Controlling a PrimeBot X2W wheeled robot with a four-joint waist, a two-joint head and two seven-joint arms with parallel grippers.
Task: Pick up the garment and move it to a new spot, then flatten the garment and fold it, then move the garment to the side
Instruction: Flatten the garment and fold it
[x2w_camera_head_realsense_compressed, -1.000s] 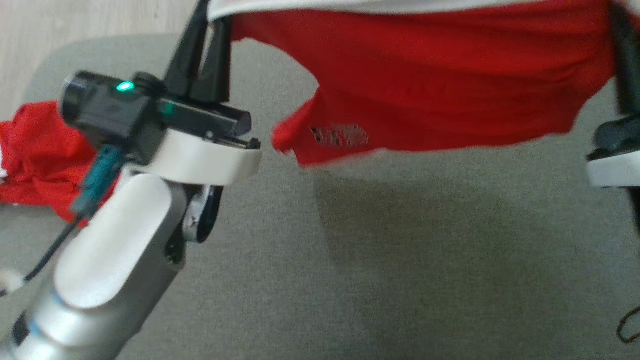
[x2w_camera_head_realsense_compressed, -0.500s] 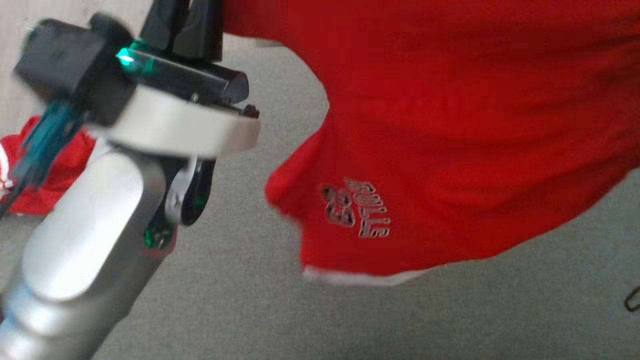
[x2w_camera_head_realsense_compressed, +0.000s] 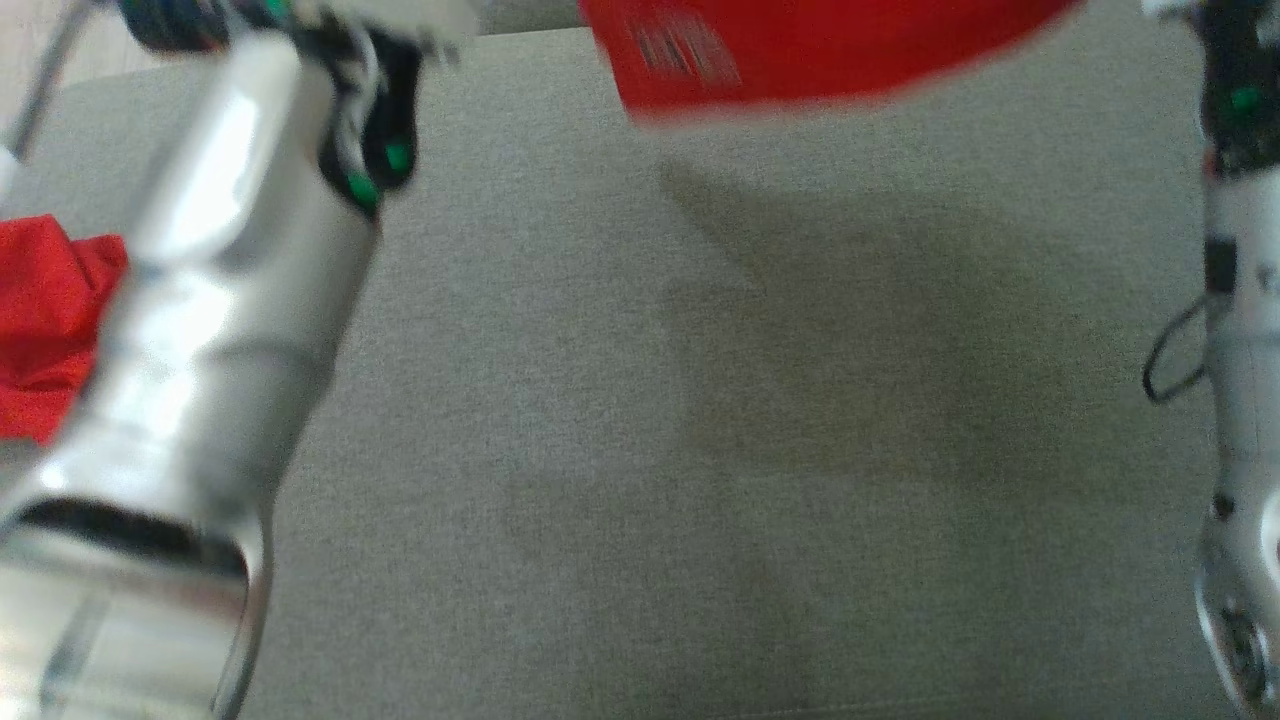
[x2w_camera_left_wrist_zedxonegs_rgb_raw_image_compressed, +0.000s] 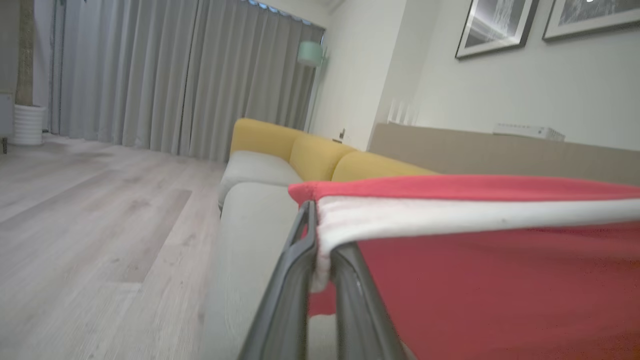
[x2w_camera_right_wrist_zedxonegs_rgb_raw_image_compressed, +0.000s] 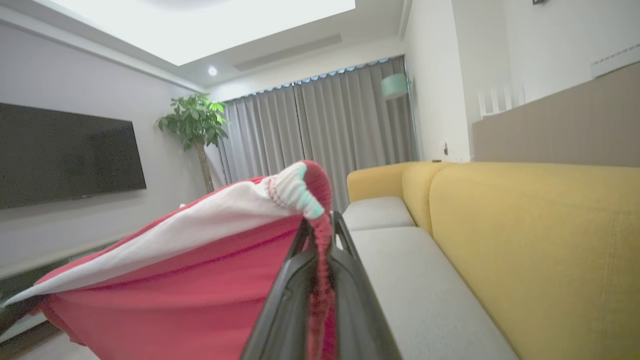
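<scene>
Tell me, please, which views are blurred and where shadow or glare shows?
Head view: motion blur smears the garment and left forearm; the garment's soft shadow lies on the cushion. Left wrist view: fairly sharp, dimly lit. Right wrist view: the ceiling light is blown out to white.

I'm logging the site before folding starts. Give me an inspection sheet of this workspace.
Surface: grey cushion, with the garment's shadow on it.
Job's things: red garment stretched between both grippers; its lower edge looks lifted off the cushion.
Clutter: crumpled red cloth at the cushion's left.
Grippers: left gripper shut on the garment's white band; right gripper shut on its other end.
Cables: dark cable loops beside the right arm.
Surroundings: yellow sofa backs, grey curtains, TV, plant, wood floor.
</scene>
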